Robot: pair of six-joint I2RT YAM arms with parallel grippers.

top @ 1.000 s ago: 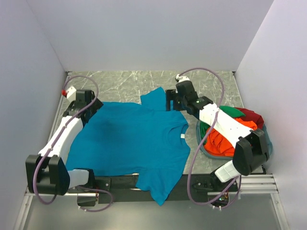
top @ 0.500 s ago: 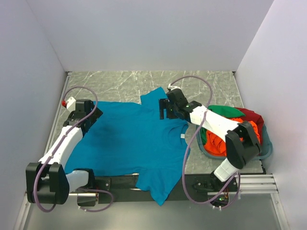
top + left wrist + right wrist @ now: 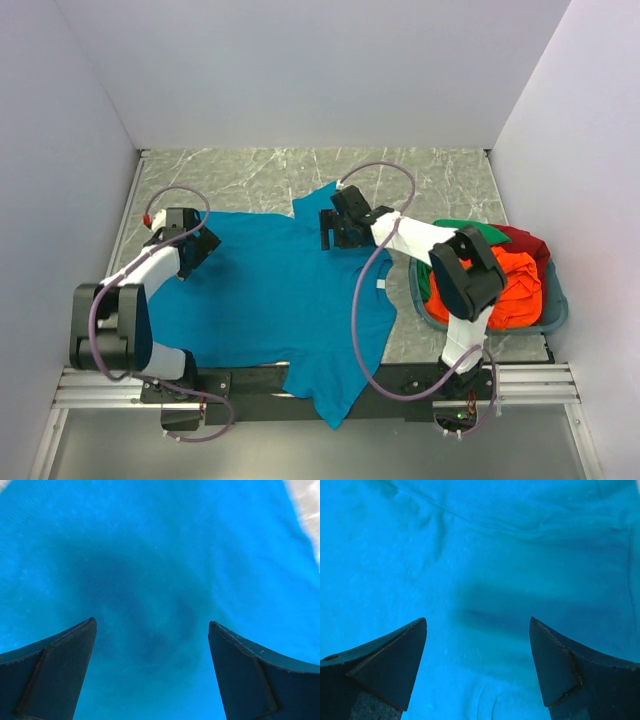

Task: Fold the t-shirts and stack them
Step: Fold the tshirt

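A teal-blue t-shirt lies spread flat on the table, its near sleeve hanging over the front edge. My left gripper is open just above the shirt's left part; in the left wrist view only blue cloth shows between its fingers. My right gripper is open above the shirt's far shoulder, by the far sleeve; the right wrist view shows wrinkled blue cloth between its fingers. Orange-red, green and dark red shirts are heaped in the basket.
A teal-grey plastic basket stands at the right edge of the table. White walls close in the left, back and right. A black rail runs along the front edge under the shirt. Marbled tabletop shows behind the shirt.
My right gripper has moved left from beside the far sleeve onto the shirt's shoulder. My left gripper has moved inward and nearer, down over the shirt's left part. The shirt has not shifted.
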